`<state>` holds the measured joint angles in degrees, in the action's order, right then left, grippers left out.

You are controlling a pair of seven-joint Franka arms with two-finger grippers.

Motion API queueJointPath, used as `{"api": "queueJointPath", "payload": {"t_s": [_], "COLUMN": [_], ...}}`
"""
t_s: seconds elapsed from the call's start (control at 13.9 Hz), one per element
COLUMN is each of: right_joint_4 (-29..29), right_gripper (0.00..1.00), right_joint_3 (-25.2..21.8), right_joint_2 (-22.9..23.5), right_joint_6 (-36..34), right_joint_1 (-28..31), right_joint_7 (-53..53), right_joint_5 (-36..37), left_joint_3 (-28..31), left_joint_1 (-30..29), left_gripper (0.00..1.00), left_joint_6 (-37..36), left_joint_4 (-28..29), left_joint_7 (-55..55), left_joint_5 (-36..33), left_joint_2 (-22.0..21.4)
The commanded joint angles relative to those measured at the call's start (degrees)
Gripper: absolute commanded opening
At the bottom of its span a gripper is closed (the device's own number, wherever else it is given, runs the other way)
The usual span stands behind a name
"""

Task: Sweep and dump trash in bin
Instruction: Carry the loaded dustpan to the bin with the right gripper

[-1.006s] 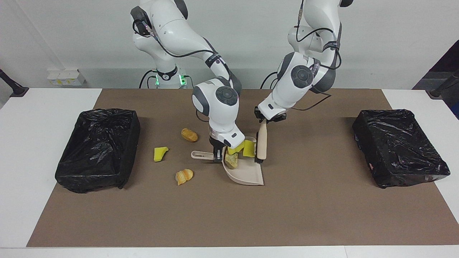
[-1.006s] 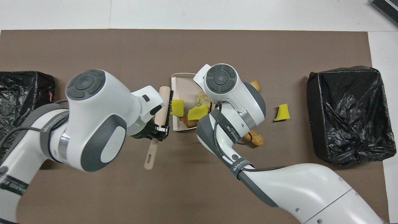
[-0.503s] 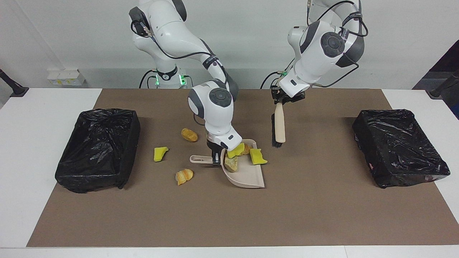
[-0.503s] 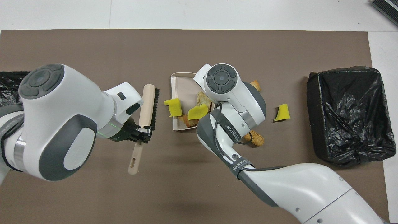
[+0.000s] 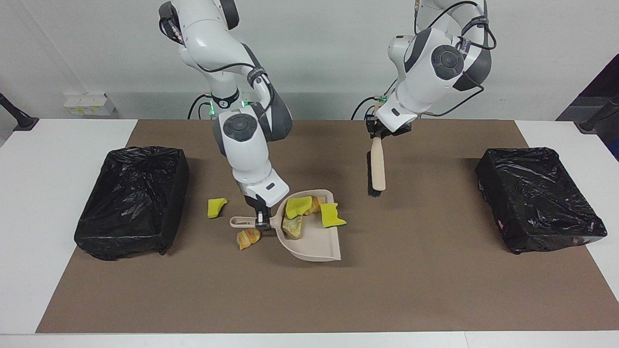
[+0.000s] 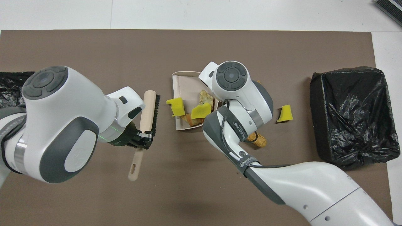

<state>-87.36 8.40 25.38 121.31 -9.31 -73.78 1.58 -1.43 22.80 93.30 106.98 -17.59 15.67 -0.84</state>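
Facing view: the dustpan (image 5: 309,239) is seen raised over the tabletop (image 5: 435,270), its handle clamped in the right claw (image 5: 261,220), with trash (image 5: 298,207) piled at the pan's 12 o'clock and one yellow scrap (image 5: 331,215) overhanging the rim. It should be kept level and carried slowly to the bin (image 5: 130,200) at 9 o'clock. The brush (image 5: 376,166) is gripped by the closed left claw (image 5: 378,134), waiting. Only the overhead view shows a bread lump (image 6: 259,140) hidden under the right arm.

white wall (image 5: 314,58), brown-matted white table (image 5: 48,203)
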Motion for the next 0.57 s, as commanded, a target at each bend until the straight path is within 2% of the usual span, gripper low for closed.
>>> {"api": "queueJointPath", "payload": {"t_s": [0.0,0.14,0.22,0.5], "right_joint_4": [-1.1,-1.0,-1.0,-1.0], "right_gripper": [0.00,0.00,0.00,0.00], "right_joint_3": [1.0,1.1,1.0,1.0], "right_joint_2": [-4.4,-6.7,-8.0,-11.7], "right_joint_6": [-4.0,-6.8,-8.1,-11.6], "right_joint_1": [5.5,9.6,11.7,23.4], "right_joint_7": [-5.3,-8.2,-10.5,-23.9], "right_joint_5": [-2.8,-3.2,-4.5,-6.2], "left_joint_3": [-0.9,-1.0,-1.5,-5.1], "left_joint_1": [1.4,5.4,6.5,10.2], "left_gripper": [0.00,0.00,0.00,0.00], "left_joint_6": [4.3,14.7,17.9,22.9], "left_joint_4": [7.5,19.2,23.0,26.9], "left_joint_7": [-4.6,-7.3,-9.3,-16.1], "left_joint_5": [-0.5,-1.3,-1.3,-1.4], "left_joint_2": [-5.6,-12.7,-14.8,-13.1]}}
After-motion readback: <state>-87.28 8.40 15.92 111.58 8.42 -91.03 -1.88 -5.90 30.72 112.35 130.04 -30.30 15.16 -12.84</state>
